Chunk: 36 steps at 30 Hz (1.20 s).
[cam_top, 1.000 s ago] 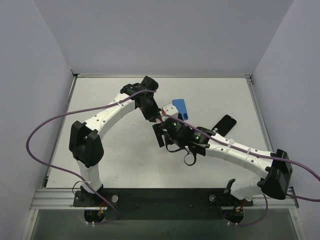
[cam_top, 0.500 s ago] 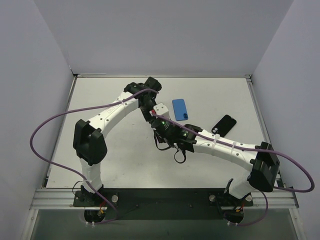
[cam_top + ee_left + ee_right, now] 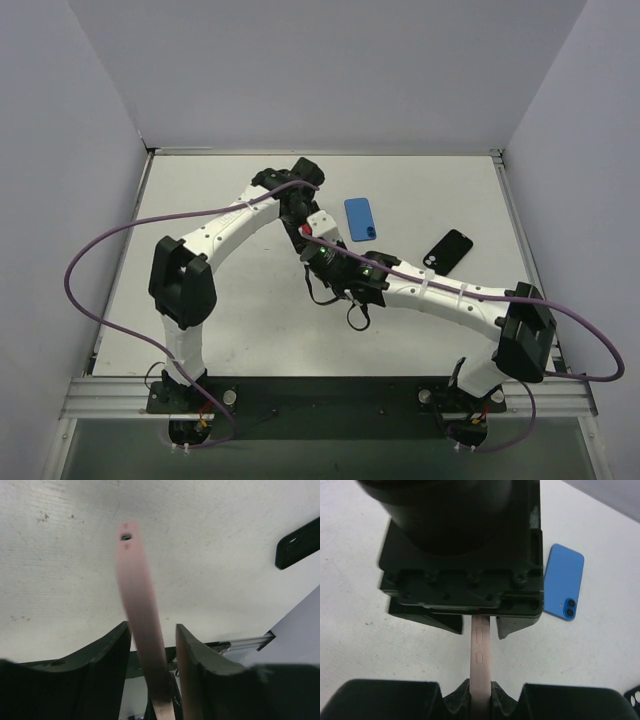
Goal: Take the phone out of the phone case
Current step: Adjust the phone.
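Pink phone case [image 3: 480, 650] pinched mid-frame overhead.
Left gripper [image 3: 152, 632] opens around it and right gripper [image 3: 481, 694] clamps its edges; blue phone [image 3: 563, 588] lies flat on the table [image 3: 365, 610], upper right of right-wrist view.

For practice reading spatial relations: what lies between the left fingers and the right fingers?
A thin pink piece, edge-on, spans that stretch: one end pinched by the right fingers, the other between the left fingers. The right wrist view shows it best.
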Motion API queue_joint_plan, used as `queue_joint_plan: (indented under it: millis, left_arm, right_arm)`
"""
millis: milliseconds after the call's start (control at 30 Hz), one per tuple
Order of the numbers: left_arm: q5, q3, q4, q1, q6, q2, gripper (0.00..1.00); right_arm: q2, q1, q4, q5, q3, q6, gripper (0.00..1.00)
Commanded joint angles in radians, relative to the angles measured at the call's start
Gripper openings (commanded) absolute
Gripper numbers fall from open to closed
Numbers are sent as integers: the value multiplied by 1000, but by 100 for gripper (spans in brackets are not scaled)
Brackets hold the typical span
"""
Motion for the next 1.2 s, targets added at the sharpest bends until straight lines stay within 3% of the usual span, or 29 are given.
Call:
queue_joint_plan:
  millis: [0,33,67,300,367,467,533,567,633,767,967,1167]
  left_arm:
    - [68,-24,56,-3,16,-65,60]
    - [76,-35,79,-3,21,-87,67]
    - [96,-75,139,-2,24,-101,82]
    - [205,-323,474,49,15,-262,88]
    - [251,-394,571,81,7,-328,88]
    - [340,-631,877,141,-71,-469,90]
    - [340,-794,1061,185,-149,-574,92]
    - [358,-831,1130,195,-163,-599,92]
    - [387,-914,1265,222,-183,-642,93]
    - [453,-955,1367,225,-161,-641,94]
    - [452,-1034,1449,221,-200,-677,95]
    - [475,-1066,1499,221,-236,-647,94]
  right_arm:
    - [-77,-40,7,92,-40,70,0]
    - [-89,-49,7,81,-45,76,0]
    - [-97,-63,7,67,-56,86,0]
    - [-200,-239,47,-175,-168,194,0]
    - [-209,-325,39,-324,-176,250,0]
    - [-238,-400,66,-478,-211,302,0]
    - [-279,-449,154,-595,-255,331,0]
    - [-299,-501,210,-735,-324,387,0]
    - [-339,-556,423,-857,-405,461,0]
    - [-356,-630,776,-1052,-548,644,0]
    - [-323,-672,1129,-1115,-650,897,0]
    - [-258,-669,1229,-1183,-614,978,0]
